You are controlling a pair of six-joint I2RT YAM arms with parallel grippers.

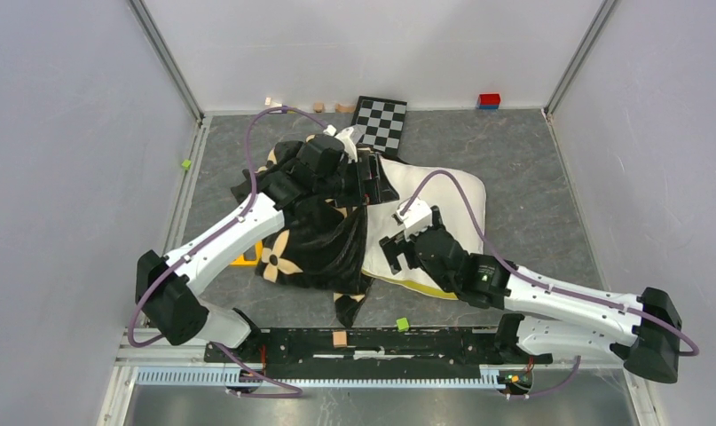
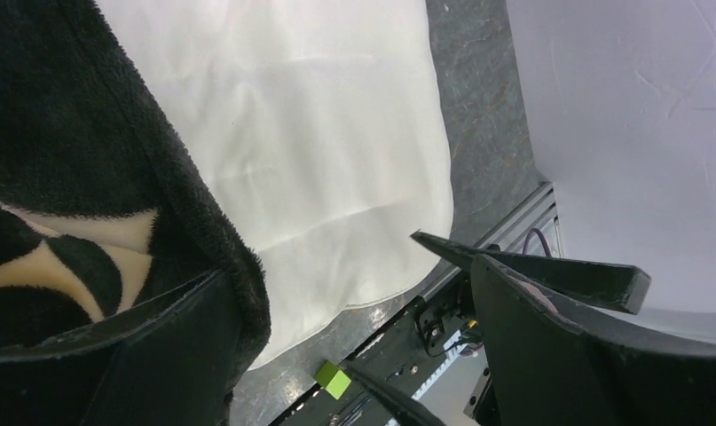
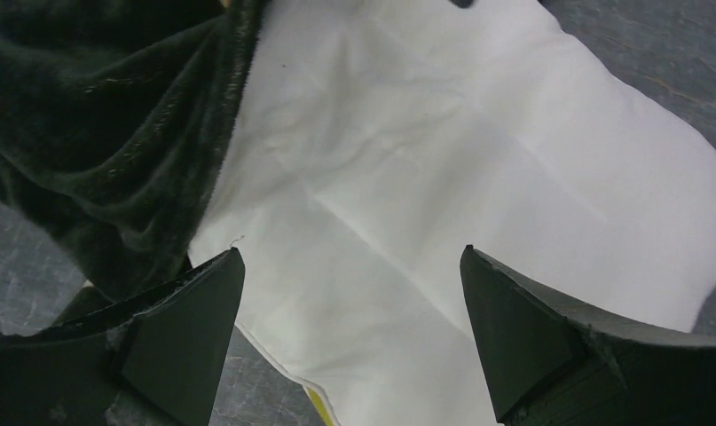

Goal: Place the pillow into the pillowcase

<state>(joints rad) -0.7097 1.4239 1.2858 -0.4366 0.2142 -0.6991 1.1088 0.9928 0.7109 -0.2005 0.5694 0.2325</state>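
The cream-white pillow [image 1: 443, 200] lies flat on the grey table, its left part under the black pillowcase [image 1: 314, 240] with tan flower motifs. My left gripper [image 1: 365, 177] is at the pillowcase's far right edge. In the left wrist view it [image 2: 345, 266] is open, with the plush pillowcase [image 2: 88, 133] resting against its left finger [image 2: 159, 355] and the pillow [image 2: 310, 133] below. My right gripper [image 1: 391, 253] is open over the pillow's near edge. In the right wrist view it [image 3: 352, 253] straddles the pillow [image 3: 443, 177], with the pillowcase [image 3: 114, 115] at upper left.
A black-and-white checkered board [image 1: 381, 120] lies behind the pillow. A red and blue block [image 1: 489, 100] and wooden blocks [image 1: 323, 106] sit at the back wall. A green cube [image 1: 403, 324] and a tan cube [image 1: 340, 338] sit near the front rail. Walls close in on both sides.
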